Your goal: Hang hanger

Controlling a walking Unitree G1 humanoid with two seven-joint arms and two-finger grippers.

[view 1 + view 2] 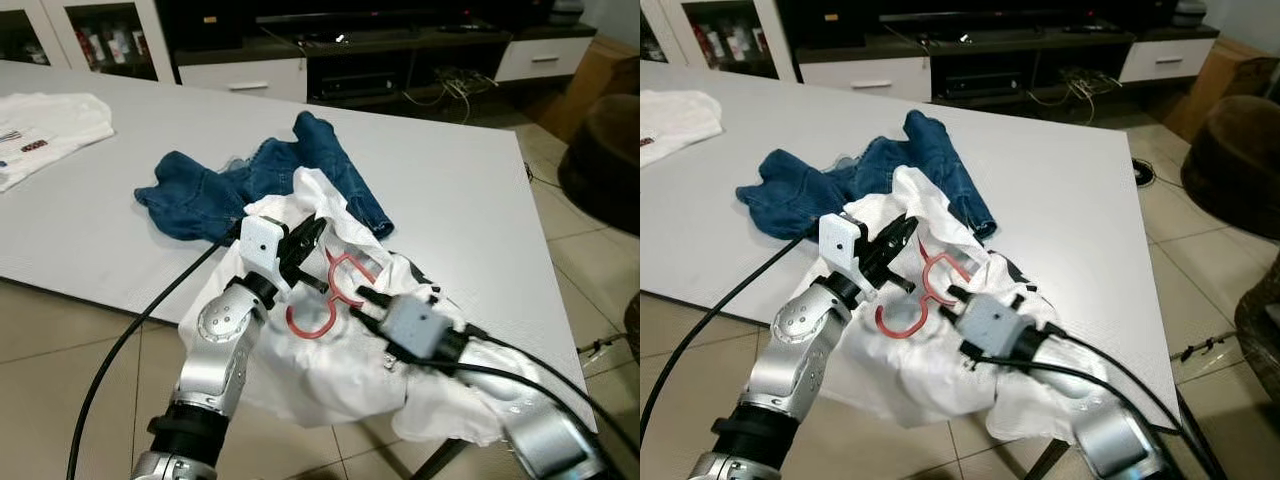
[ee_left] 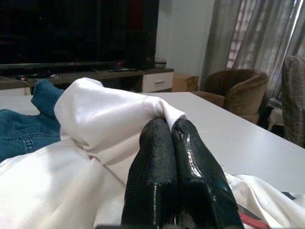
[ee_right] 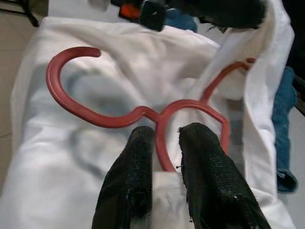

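From my remote station I see the red hanger [image 1: 328,290] lying on a crumpled white garment [image 1: 330,370] at the near edge of a white table [image 1: 460,190], its hook curling toward the robot and its body partly tucked under a fold of the cloth. The left gripper [image 1: 308,238] sits just beyond the hanger's hook, its two black fingers [image 2: 162,171] pressed together on a raised fold of the white garment, which the left wrist view shows pinched at the tips. The right gripper [image 3: 166,138] reaches in from the near side of the hanger, its fingers [image 3: 133,171] slightly spread and straddling the red bar just below the neck where hook and body meet; I cannot tell whether the pads touch the plastic. A pair of blue jeans [image 1: 250,180] lies bunched on the table just behind the hanger, partly under the white garment. Another white garment [image 1: 45,130] lies at the table's far left, well apart from the hanger. A black cable [image 1: 150,310] trails from the left arm over the table edge toward the tiled floor [image 1: 60,370].
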